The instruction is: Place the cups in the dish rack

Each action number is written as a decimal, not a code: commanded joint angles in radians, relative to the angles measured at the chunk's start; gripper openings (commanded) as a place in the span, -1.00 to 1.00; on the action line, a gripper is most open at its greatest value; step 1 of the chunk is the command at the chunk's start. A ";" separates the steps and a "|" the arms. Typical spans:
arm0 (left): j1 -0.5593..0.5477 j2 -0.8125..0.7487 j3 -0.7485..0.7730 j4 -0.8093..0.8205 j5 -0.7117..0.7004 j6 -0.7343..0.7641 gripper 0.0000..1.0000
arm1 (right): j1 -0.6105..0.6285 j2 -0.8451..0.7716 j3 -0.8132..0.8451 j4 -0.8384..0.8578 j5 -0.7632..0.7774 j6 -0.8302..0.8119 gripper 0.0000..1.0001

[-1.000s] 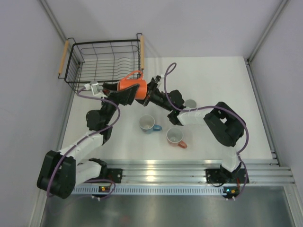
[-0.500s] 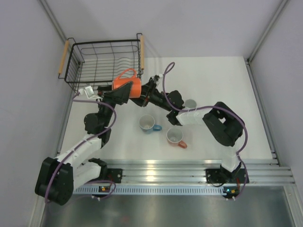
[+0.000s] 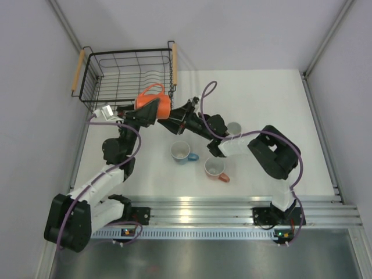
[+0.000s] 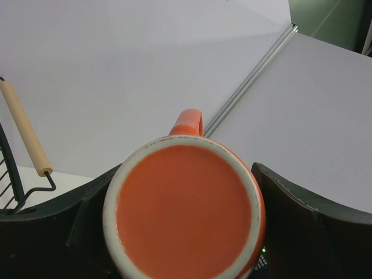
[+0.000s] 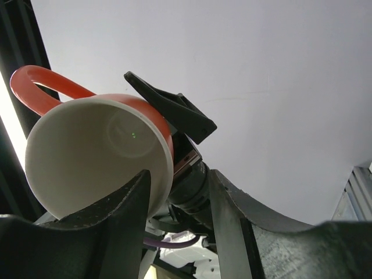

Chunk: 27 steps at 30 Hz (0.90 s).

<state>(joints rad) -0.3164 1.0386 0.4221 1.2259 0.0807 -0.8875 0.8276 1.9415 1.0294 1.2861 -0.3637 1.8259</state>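
Observation:
My left gripper (image 3: 149, 110) is shut on the bright orange mug (image 3: 154, 103) and holds it in the air at the front right corner of the black wire dish rack (image 3: 100, 58). In the left wrist view the mug's base (image 4: 186, 215) fills the space between the dark fingers (image 4: 290, 203), handle pointing away. My right gripper (image 3: 174, 114) is open just right of the mug. Its wrist view shows the mug's pale inside (image 5: 96, 157) beside its left finger (image 5: 125, 212). A light blue mug (image 3: 181, 152) and a salmon-pink mug (image 3: 215, 168) stand on the table.
A third mug (image 3: 234, 128) stands partly hidden behind the right arm. The rack's wooden handles (image 3: 78, 71) run along its two sides; one shows in the left wrist view (image 4: 26, 136). Grey walls stand close to the rack's left and back.
My left gripper has carried the orange mug left and back, toward the rack's front right corner. The right gripper has opened wider and now stands apart from the mug.

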 commanded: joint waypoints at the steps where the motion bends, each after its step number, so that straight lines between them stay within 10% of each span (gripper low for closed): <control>1: 0.019 -0.023 0.050 0.162 -0.029 0.002 -1.00 | -0.008 -0.035 -0.025 0.426 -0.011 -0.025 -0.10; 12: 0.025 -0.058 0.109 0.025 -0.004 0.085 -1.00 | -0.056 -0.055 -0.080 0.426 -0.009 -0.036 -0.10; 27: 0.161 0.055 0.538 -0.589 0.056 0.370 -1.00 | -0.125 -0.072 -0.130 0.426 -0.021 -0.065 -0.10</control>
<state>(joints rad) -0.2016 1.0462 0.8474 0.7502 0.1238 -0.6079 0.7231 1.9308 0.8959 1.2900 -0.3721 1.7870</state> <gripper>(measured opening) 0.848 0.451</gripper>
